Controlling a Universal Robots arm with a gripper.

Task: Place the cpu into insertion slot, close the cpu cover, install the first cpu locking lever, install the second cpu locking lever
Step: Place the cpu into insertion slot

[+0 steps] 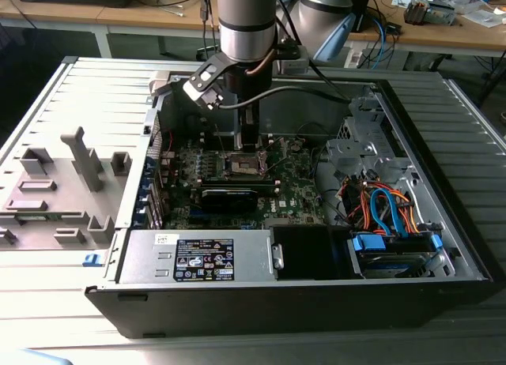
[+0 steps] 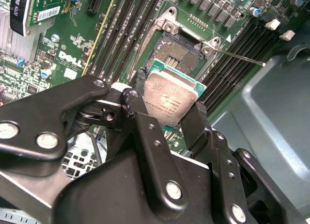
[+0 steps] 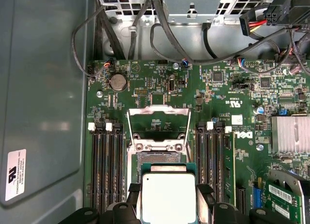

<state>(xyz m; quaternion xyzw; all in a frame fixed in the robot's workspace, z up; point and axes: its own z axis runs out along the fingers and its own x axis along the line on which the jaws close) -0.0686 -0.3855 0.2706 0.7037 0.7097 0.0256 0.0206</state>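
1. One arm (image 1: 247,25) comes down from 12 o'clock in the exterior view into one open PC case (image 1: 443,183) on the tabletop (image 1: 47,317).
2. One claw (image 2: 170,99), black, pinching the cpu by two opposite edges. One finger (image 2: 193,122) sits on each side, and both wrist views show this grip (image 3: 168,200).
3. One cpu (image 2: 169,95): flat square with a silver-grey metal top facing up, faint print on it and a green rim around it. It also appears in the first wrist view (image 3: 168,197).
4. The cpu hangs just over the near edge of the insertion slot and is not seated in it.
5. One insertion slot (image 2: 177,52): square, with a dark pin field and a silver rim, set in the green board (image 3: 232,88). Its centre is bare.
6. In the exterior view the slot (image 1: 241,163) lies directly under the arm.
7. One cpu cover (image 3: 157,109): thin silver frame, swung up and open, with the board showing through its window.
8. One thin lever rod (image 2: 242,58) sticks out beside the slot.
9. Two banks of black memory slots (image 3: 106,170), one on each side of the socket.
10. In the exterior view, counted from the slot: one power supply (image 1: 198,258) at 7 o'clock, blue and orange cables (image 1: 387,207) at 4 o'clock, and one grey fixture (image 1: 63,183) at 9 o'clock.
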